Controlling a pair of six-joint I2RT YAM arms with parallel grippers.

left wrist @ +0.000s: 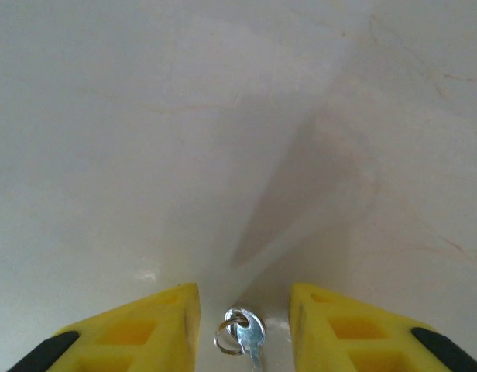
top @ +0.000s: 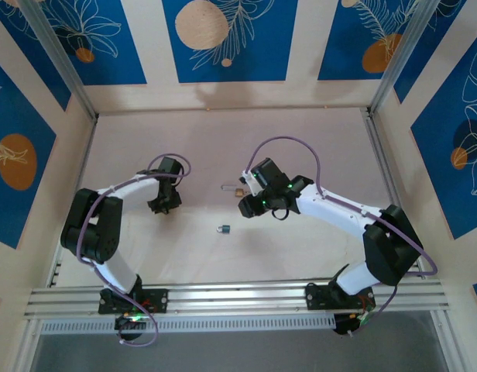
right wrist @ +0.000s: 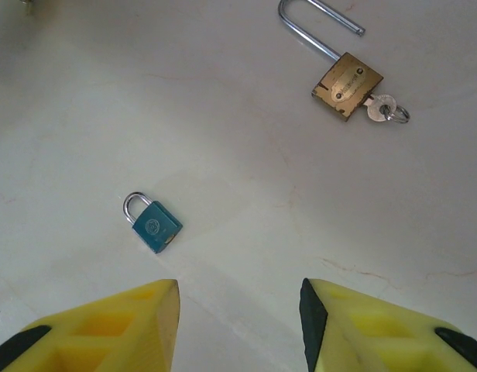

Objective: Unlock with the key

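Left pincer (left wrist: 244,291): stands part open astride key (left wrist: 245,335), with a gap on each side, so grips nothing yet; seems lined up that way to pinch the tiny thing flat off desk (top: 316,147). Lies left of centre, about midway between near and far edges, ringed head toward fingertips and blade back toward wrist, which probably means a regrip before any insertion. Right pincer (right wrist: 238,285): hangs open and empty above desk's middle, likely kept free to steady a lock. Faces blue lock (right wrist: 155,225), shackle shut, near centre and a little toward near edge; looks like the one to open. Beyond it, toward far edge, brass lock (right wrist: 347,85) with shackle swung out and other key (right wrist: 382,107) in its keyhole, so apparently no work there.
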